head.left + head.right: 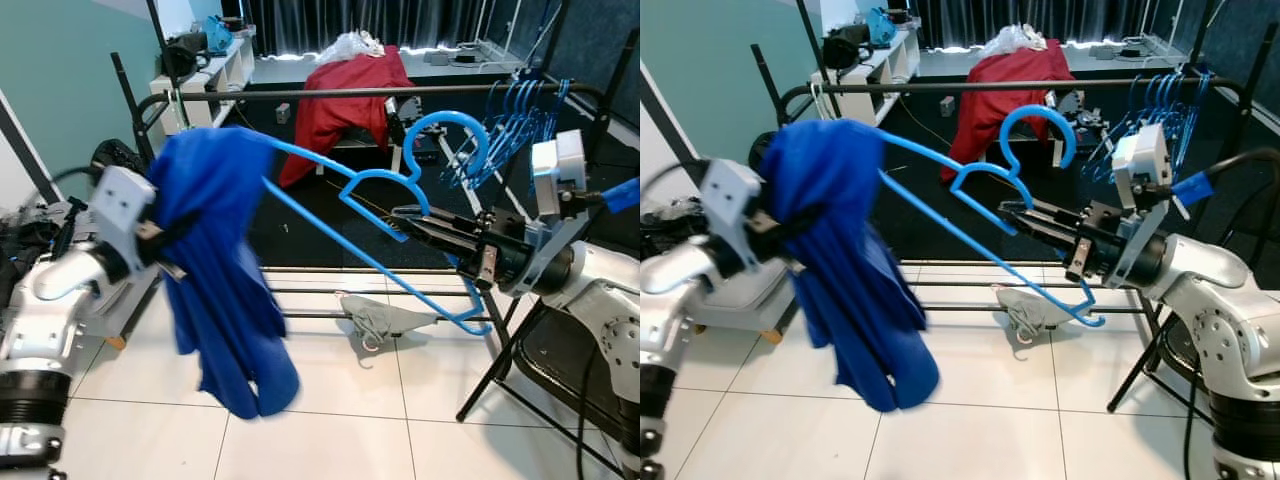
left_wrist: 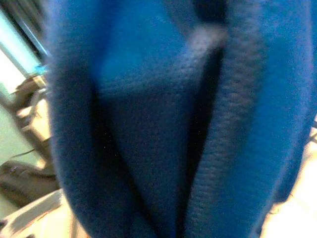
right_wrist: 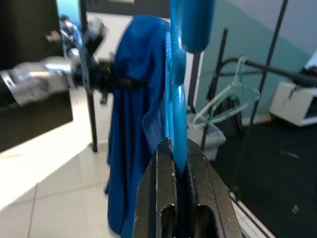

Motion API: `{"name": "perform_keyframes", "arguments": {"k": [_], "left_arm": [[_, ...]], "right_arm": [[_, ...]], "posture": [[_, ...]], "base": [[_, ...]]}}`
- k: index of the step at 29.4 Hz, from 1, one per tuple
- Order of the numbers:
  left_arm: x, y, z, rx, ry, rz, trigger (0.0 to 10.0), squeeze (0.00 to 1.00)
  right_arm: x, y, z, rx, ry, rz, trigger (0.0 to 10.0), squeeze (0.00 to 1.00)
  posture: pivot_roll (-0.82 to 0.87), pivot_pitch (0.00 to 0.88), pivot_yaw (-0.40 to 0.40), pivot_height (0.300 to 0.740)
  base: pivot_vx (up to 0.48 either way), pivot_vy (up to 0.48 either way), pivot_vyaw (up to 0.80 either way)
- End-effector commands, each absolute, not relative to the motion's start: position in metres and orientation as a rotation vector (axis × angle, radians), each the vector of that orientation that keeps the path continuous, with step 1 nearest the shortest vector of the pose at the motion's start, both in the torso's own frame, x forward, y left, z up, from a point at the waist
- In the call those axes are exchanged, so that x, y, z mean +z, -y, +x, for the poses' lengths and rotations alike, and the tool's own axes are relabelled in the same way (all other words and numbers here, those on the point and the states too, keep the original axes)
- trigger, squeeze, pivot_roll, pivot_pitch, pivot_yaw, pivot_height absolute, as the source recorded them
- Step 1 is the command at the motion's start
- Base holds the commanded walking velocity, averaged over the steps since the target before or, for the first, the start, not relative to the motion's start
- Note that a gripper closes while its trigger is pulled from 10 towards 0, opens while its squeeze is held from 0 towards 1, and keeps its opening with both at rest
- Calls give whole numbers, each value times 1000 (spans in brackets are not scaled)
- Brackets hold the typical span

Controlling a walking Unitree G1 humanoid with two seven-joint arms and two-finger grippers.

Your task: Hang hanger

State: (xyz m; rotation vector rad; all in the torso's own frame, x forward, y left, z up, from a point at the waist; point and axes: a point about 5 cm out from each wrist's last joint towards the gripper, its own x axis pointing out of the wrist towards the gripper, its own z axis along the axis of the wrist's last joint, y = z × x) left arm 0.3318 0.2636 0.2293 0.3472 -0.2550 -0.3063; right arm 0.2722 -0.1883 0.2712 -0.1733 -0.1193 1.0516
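Note:
A blue plastic hanger (image 1: 385,190) is held in the air in front of the black clothes rail (image 1: 350,93), its hook (image 1: 445,130) just below the bar. My right gripper (image 1: 405,218) is shut on the hanger near its neck, as the right wrist view confirms (image 3: 173,153). A blue garment (image 1: 225,290) hangs from the hanger's left arm. My left gripper (image 1: 165,245) presses into this cloth, and its fingers are buried in the folds. Blurred blue fabric (image 2: 158,119) shows close up in the left wrist view.
Several empty blue hangers (image 1: 515,120) hang at the rail's right end. A pale grey cloth (image 1: 385,320) lies on the rack's lower bars. A red cloth (image 1: 345,95) is draped behind the rail. A black stand leg (image 1: 500,350) crosses under my right arm.

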Motion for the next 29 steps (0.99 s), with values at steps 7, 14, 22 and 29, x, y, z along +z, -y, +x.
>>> {"name": "perform_keyframes", "arguments": {"k": [7, 14, 22, 29], "left_arm": [[286, -313, 323, 16, 459, 272, 0, 0], [220, -307, 332, 92, 169, 230, 4000, 0], [102, -219, 291, -51, -114, 14, 10000, 0], [107, -232, 293, 39, -92, -249, 10000, 0]], "right_arm": [[206, 196, 261, 1099, -276, -368, 0, 0], [170, 198, 296, 739, -242, -274, 10000, 0], [120, 169, 289, 576, -206, 114, 10000, 0], [122, 173, 298, 571, -191, 128, 10000, 0]], "posture": [[-63, 0, 56, 731], [-61, 0, 57, 731], [-27, 0, 33, 731], [-33, 0, 31, 731]], "base": [[0, 0, 0], [0, 0, 0], [0, 0, 359], [0, 0, 688]]}}
